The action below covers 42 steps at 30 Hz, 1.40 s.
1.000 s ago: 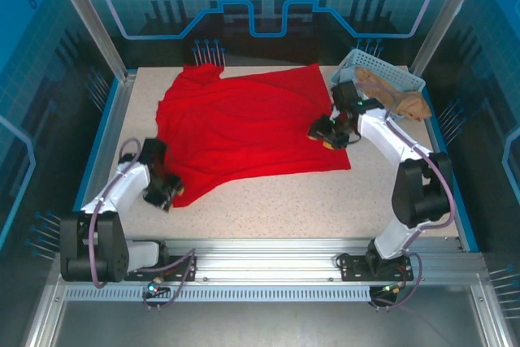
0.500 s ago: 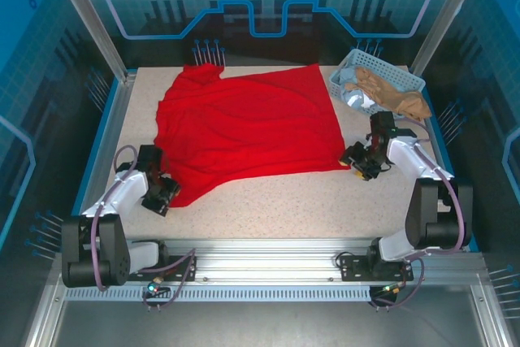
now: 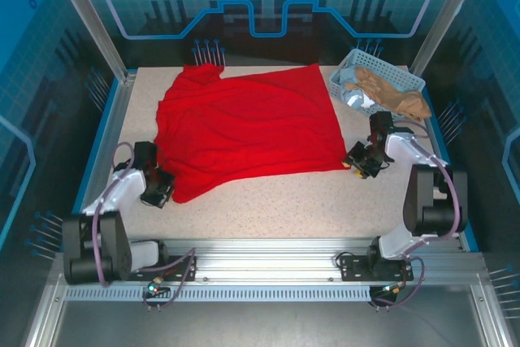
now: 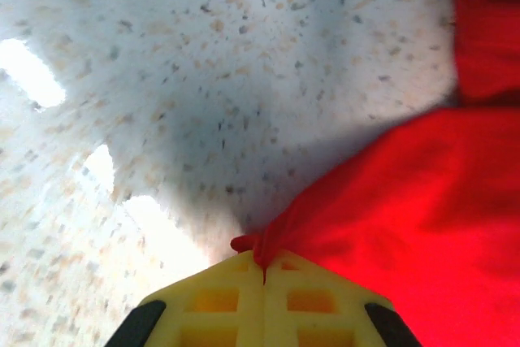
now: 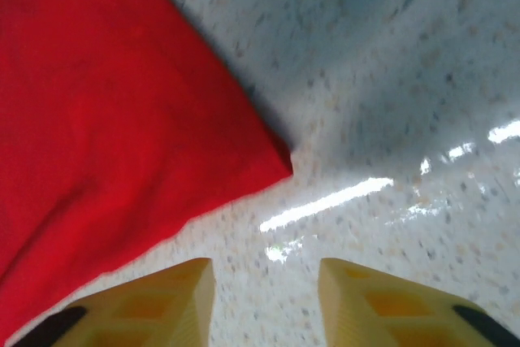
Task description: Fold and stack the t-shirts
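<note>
A big bright red t-shirt (image 3: 244, 132) lies spread out, plain side up, across the back half of the table. At its near left hem my left gripper (image 3: 162, 187) is low on the table. In the left wrist view its yellow fingers (image 4: 219, 302) are pressed together, and the left gripper (image 4: 263, 264) is shut on a pinched fold of the red t-shirt (image 4: 406, 217). My right gripper (image 3: 356, 163) sits just off the shirt's near right corner. In the right wrist view it (image 5: 266, 274) stands open over bare table, with the red t-shirt's corner (image 5: 106, 119) just ahead of it and to the left.
A pale blue lattice basket (image 3: 412, 81) stands at the back right corner and holds beige and pale cloth. Bare speckled tabletop (image 3: 276, 201) runs along the near edge in front of the shirt. Metal frame posts and blue panels surround the table.
My left gripper has shut on the shirt's near left hem. My right gripper has moved off the shirt, right and nearer, to its near right corner, and its jaws have narrowed.
</note>
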{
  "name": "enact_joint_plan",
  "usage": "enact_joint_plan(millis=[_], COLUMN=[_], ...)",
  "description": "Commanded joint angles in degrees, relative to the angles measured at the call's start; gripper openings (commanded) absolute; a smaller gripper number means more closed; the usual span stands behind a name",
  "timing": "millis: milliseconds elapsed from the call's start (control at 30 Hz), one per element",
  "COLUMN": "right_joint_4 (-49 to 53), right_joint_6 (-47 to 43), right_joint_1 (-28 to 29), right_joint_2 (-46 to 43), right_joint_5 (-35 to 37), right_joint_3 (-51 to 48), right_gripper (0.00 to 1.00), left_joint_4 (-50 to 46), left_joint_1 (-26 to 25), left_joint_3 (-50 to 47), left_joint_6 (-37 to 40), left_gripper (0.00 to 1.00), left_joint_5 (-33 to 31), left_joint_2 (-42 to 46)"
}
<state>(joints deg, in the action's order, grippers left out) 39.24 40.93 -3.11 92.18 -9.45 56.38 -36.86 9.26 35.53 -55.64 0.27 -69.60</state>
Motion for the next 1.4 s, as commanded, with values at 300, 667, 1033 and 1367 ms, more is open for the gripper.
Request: enact_joint_plan(millis=[300, 667, 1033, 1367], right_joint_4=[-0.8, -2.9, 7.3, 10.3], right_joint_6=[6.5, 5.9, 5.0, 2.0], right_joint_1=[0.7, 3.2, 5.5, 5.7], right_joint_2=[9.0, 12.6, 0.3, -2.1], right_joint_5=[2.5, 5.0, 7.9, 6.2], right_joint_3=[3.8, 8.0, 3.6, -1.7], right_gripper=[0.34, 0.0, 0.0, 0.0], left_joint_4=[-7.3, -14.0, -32.1, -24.9], left_joint_1=[-0.2, -1.6, -7.6, -12.7], left_joint_3=[-0.5, 1.9, -5.3, -10.9], left_joint_6=[-4.6, -12.1, -33.3, -35.4], left_gripper=[0.0, 0.0, 0.0, 0.0], left_joint_5=[0.7, 0.6, 3.4, 8.7], left_joint_2=[8.2, 13.7, 36.2, 36.5])
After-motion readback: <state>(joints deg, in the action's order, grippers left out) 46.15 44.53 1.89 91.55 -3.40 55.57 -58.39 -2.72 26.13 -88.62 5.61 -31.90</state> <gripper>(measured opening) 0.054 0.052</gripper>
